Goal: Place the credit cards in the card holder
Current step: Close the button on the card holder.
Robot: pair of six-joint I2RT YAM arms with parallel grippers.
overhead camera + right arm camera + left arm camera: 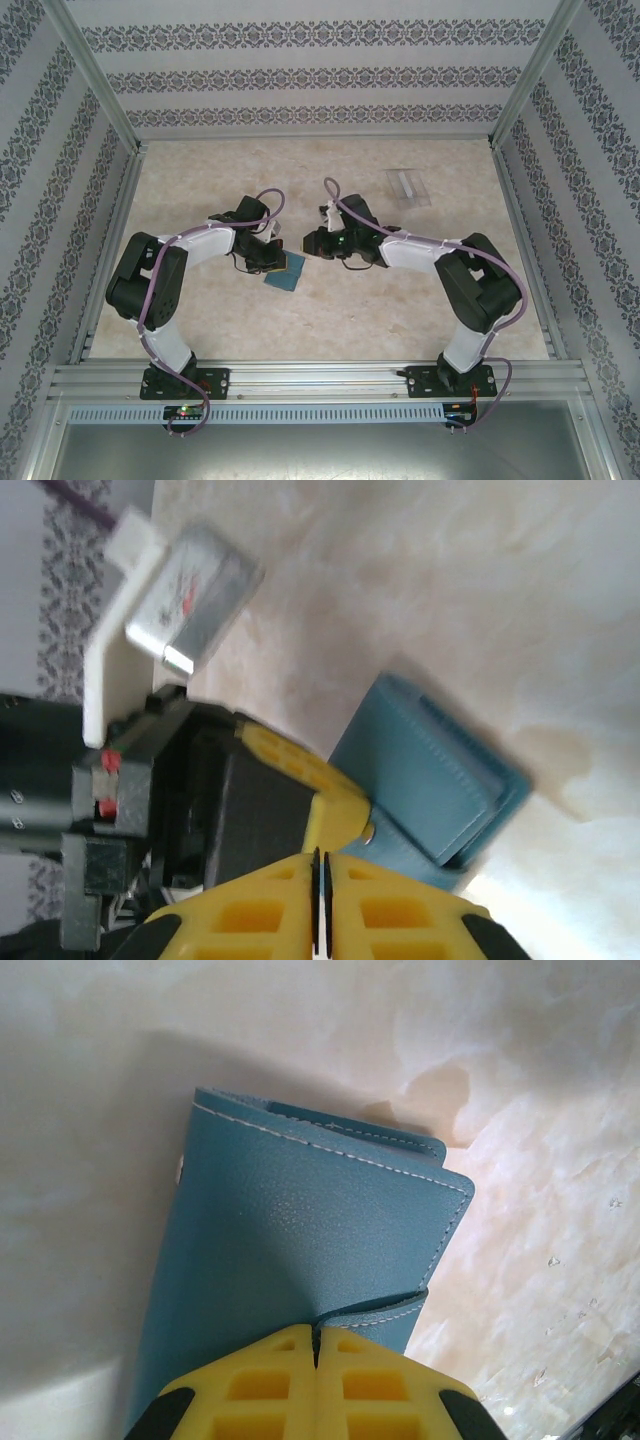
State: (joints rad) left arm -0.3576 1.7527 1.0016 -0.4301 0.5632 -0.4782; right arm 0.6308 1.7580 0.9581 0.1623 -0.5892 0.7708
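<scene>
On the pale table [330, 320] the closed left gripper [315, 1332] pinches the near edge of the teal card holder [300, 1230], which lies flat straight ahead of its tips. The right gripper [322, 860] is closed on nothing; the left one's yellow finger [300, 770] stands just before it, the holder ahead to its right. A clear plastic box [407, 186] lies well beyond it.
</scene>
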